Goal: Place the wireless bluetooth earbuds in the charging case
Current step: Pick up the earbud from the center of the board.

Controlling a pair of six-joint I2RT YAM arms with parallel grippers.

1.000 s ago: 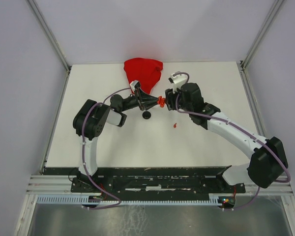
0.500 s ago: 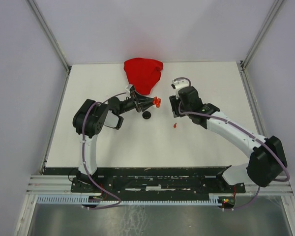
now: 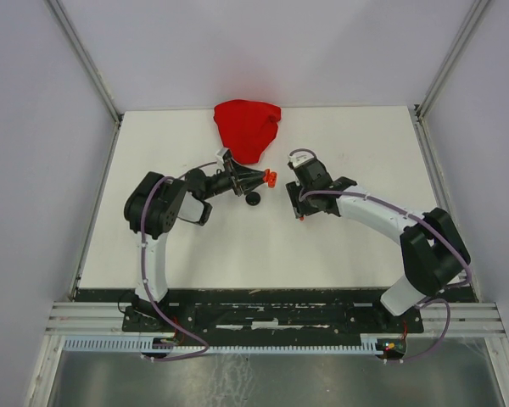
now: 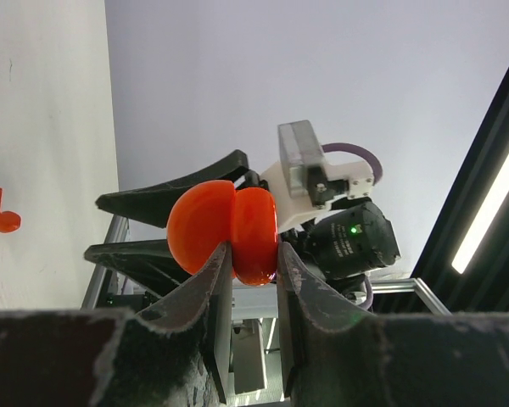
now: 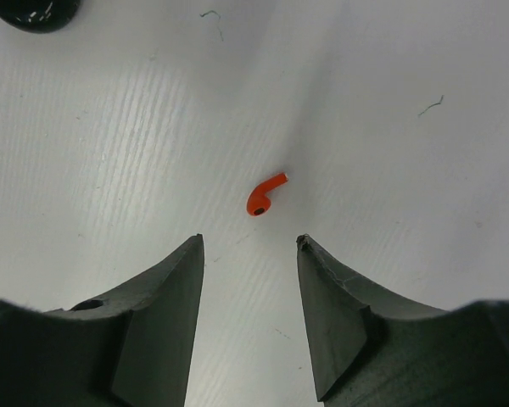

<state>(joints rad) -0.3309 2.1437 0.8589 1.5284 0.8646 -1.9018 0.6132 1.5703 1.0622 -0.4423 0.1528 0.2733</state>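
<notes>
Pinching red case (image 4: 229,231) in left jaws | right jaws spread above red earbud (image 5: 265,195)

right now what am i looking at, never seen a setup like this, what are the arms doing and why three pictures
It is a robot with a left arm and a right arm, bolted at the near edge of a white table. One picture looks down from above and behind them. The other two come from a small camera on each wrist, so each shows its own fingers. The left tool is shut on a round red case, held up off the table. The right tool is open and points down at a tiny red earbud lying untouched on the table. Also there: a red cloth at the back and a small black round thing, probably another case.
</notes>
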